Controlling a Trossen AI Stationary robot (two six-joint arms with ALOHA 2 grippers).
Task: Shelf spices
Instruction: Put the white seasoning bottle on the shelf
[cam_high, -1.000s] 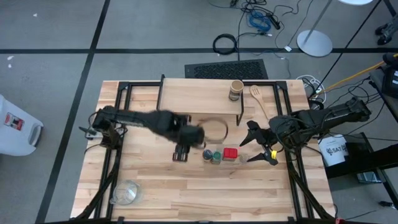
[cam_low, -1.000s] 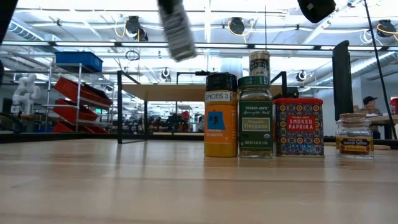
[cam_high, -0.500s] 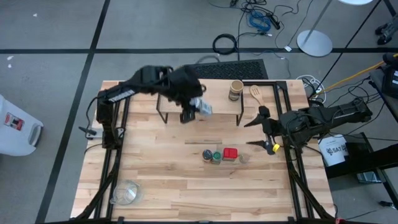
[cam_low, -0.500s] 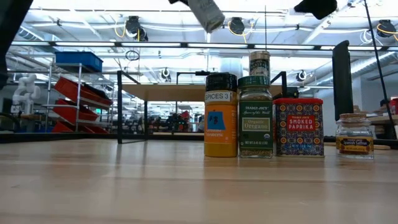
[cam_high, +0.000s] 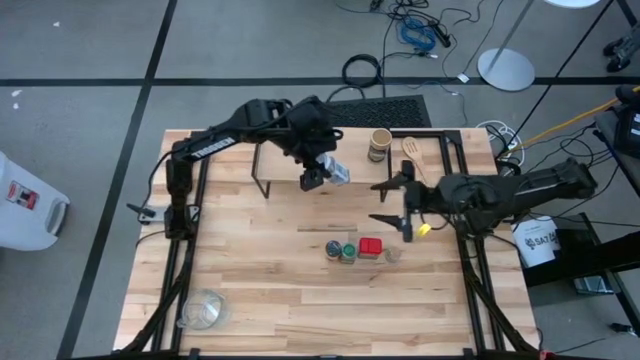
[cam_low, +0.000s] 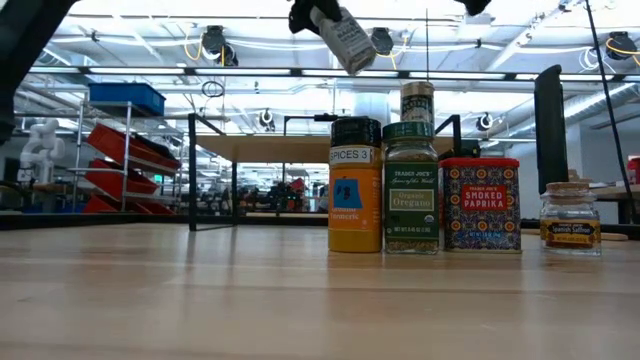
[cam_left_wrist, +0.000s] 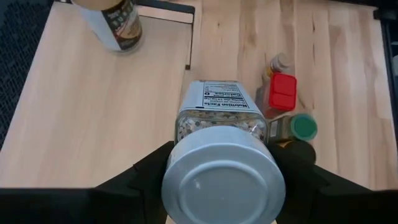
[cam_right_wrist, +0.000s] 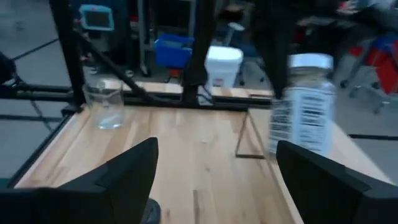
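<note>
My left claw (cam_high: 318, 172) pinches a white-lidded spice jar (cam_high: 334, 171), tilted in the air above the shelf (cam_high: 290, 150); from my wrist its lid (cam_left_wrist: 219, 185) sits between my fingers (cam_left_wrist: 148, 171). A tan-lidded jar (cam_high: 379, 143) stands on the shelf's right part. On the surface (cam_high: 300, 300) below, a black-lidded jar (cam_low: 355, 186), a green-lidded jar (cam_low: 411, 187), a red tin (cam_low: 481, 204) and a small jar (cam_low: 570, 218) stand in a row. My right claw (cam_high: 388, 201) hangs spread, empty, high in the air behind them.
</note>
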